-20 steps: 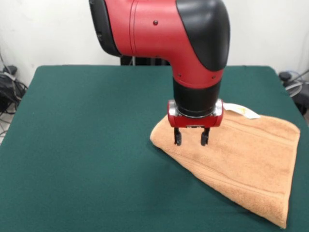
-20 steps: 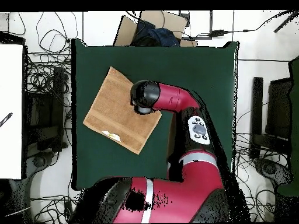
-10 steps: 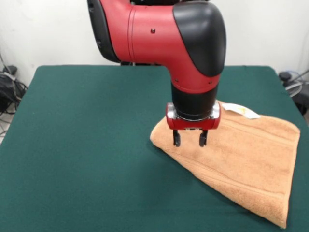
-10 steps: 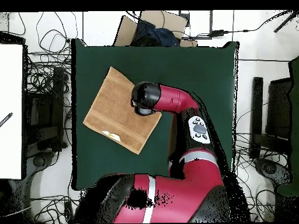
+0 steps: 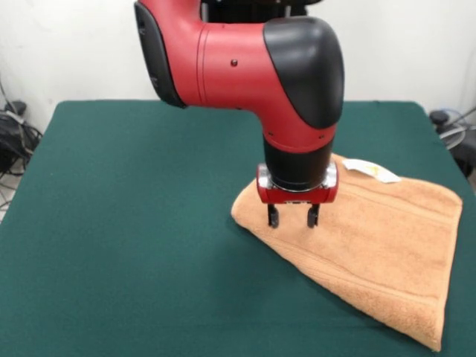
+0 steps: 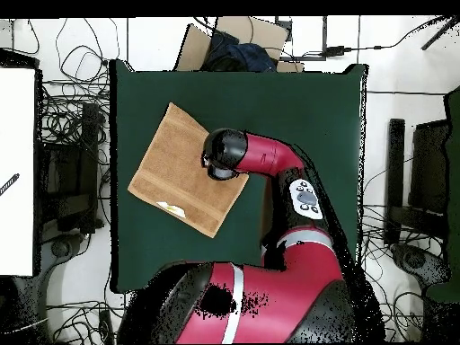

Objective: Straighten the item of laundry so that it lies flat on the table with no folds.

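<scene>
A: Why are the fingers spread apart, gripping nothing?

B: They hover just over the towel's rounded corner, probably to pinch that folded edge. The towel lies doubled at the table's side, label at its far edge.

No text, brand, number or sign could be read anywhere: the small white label at the edge of the towel showed only faint marks too small to make out, and the arm bore no legible lettering.
</scene>
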You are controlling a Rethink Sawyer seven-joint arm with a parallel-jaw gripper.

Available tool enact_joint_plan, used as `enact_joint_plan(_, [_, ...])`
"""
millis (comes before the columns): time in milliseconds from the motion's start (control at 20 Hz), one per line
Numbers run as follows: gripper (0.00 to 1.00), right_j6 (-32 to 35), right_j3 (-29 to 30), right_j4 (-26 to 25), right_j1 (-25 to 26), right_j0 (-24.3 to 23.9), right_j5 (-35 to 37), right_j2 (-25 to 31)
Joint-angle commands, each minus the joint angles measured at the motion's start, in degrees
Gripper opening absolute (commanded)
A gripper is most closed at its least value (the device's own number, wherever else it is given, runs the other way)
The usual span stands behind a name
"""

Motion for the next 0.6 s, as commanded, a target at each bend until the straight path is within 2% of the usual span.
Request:
enact_joint_plan(50, [1.0, 1.4, 1.2, -2.3, 3.2, -0.3, -3.6, 4.9])
enact_joint_plan(500, [1.0, 0.0, 0.2, -1.8, 5.5, -2.0, -3.9, 7.0])
enact_joint_plan(600, [1.0, -1.3, -2.6, -2.6, 6.5, -1.7, -2.4, 6.8])
